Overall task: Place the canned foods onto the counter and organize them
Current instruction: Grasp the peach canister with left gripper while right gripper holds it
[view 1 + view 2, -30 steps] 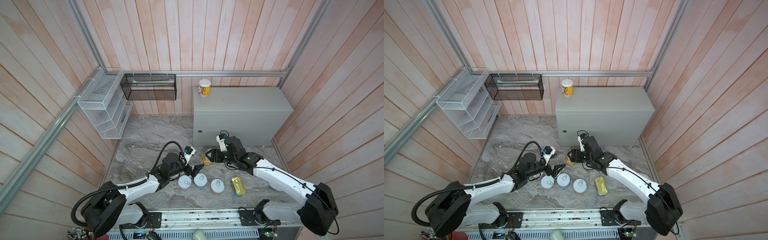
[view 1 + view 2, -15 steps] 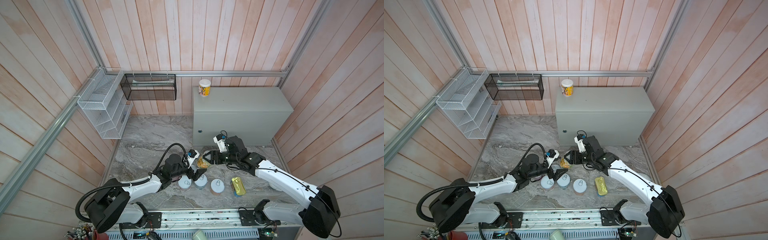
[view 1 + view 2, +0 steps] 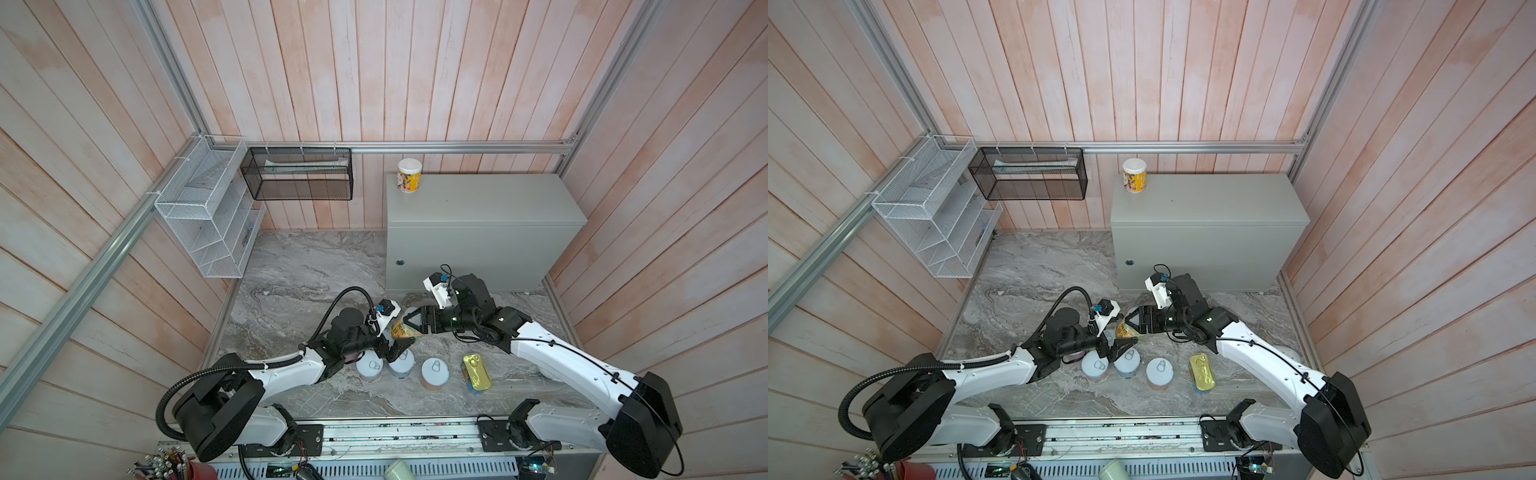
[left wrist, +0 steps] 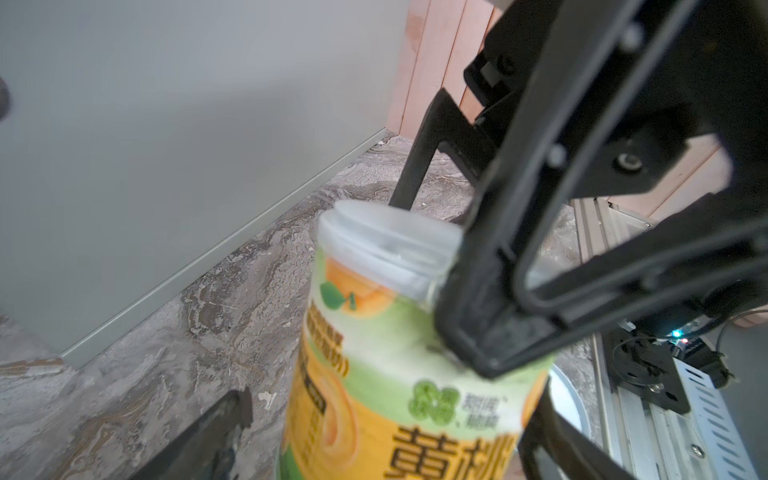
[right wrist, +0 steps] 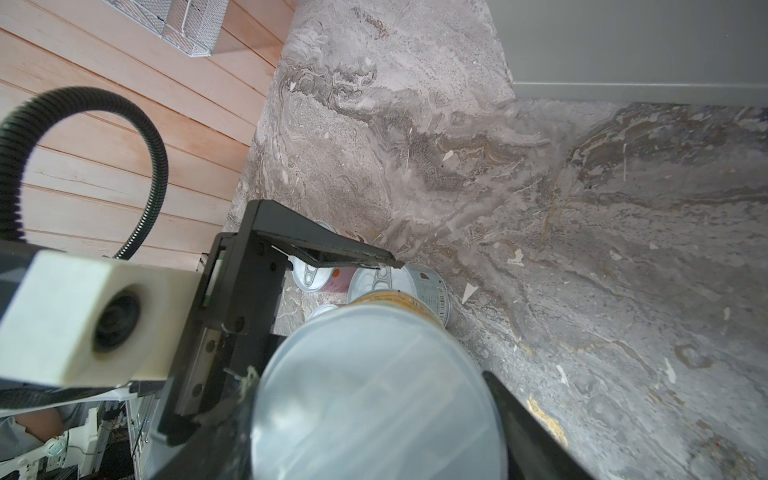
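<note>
Before counter (image 3: pixel 457 257), right arm (image 3: pixel 540 351) stretched low, fingers (image 3: pixel 412 321) gripping tilted yellow-green can (image 3: pixel 399 331).

Not much is legible.

- Yellow-green can (image 4: pixel 399 365), left wrist view: large brown characters 黄桃 low on the label, cut off at the frame edge. Above them is a green clover-style logo with two short lines of small characters beside it, too blurred to read. The column of small print and the dark tag further round the label are blurred too.
- Short can (image 5: pixel 424 286), right wrist view: barcode plus a block of fine print, digits illegible.
- White-lidded can (image 3: pixel 409 176) (image 3: pixel 1134 176) on the counter (image 3: pixel 478 199) (image 3: pixel 1204 199), both top views: patterned yellow label, text too small to read.
</note>
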Controlling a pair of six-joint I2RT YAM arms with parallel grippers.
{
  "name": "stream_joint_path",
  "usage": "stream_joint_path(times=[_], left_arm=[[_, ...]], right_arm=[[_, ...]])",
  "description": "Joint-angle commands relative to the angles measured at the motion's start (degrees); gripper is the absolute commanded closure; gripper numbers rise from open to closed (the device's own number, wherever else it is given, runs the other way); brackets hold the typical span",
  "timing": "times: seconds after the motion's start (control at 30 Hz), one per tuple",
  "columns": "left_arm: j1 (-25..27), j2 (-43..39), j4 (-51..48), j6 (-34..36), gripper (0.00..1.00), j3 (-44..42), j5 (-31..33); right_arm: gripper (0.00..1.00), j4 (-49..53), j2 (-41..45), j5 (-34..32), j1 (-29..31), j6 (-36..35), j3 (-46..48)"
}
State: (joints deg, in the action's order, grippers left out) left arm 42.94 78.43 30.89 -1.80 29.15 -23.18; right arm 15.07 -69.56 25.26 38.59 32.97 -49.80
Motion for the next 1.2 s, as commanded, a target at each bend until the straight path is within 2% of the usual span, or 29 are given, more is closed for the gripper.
stream_joint_path(times=[0.0,0.43,0.6,0.83,1.07,1.17], left_arm=[[0.3,0.6,1.0,-0.1,0.02,1.7,-1.7],[0.4,2.4,2.0,-1.4,0.14,2.6,-4.8],[0.3,2.7,2.4,-2.0,0.26,2.7,-5.0],[0.4,2.5,2.5,-2.2,0.38,2.7,-4.3],[0.4,2.8,3.2,-2.2,0.42,2.4,-3.3],[0.3,2.5,3.1,-2.2,0.43,2.1,-1.7]], right_arm=[[0.42,-4.4,0.3,3.1,0.5,-0.1,-1.4],[0.43,-7.3,-0.5,5.4,1.2,1.0,-0.9],[0.42,-7.7,-0.9,5.5,1.2,1.1,-0.5],[0.42,-5.7,-0.8,3.7,1.2,-0.1,-0.6],[0.18,-4.5,-0.6,2.5,1.2,-0.7,-0.3],[0.12,-0.9,-0.2,-1.2,1.2,-2.6,-0.8]])
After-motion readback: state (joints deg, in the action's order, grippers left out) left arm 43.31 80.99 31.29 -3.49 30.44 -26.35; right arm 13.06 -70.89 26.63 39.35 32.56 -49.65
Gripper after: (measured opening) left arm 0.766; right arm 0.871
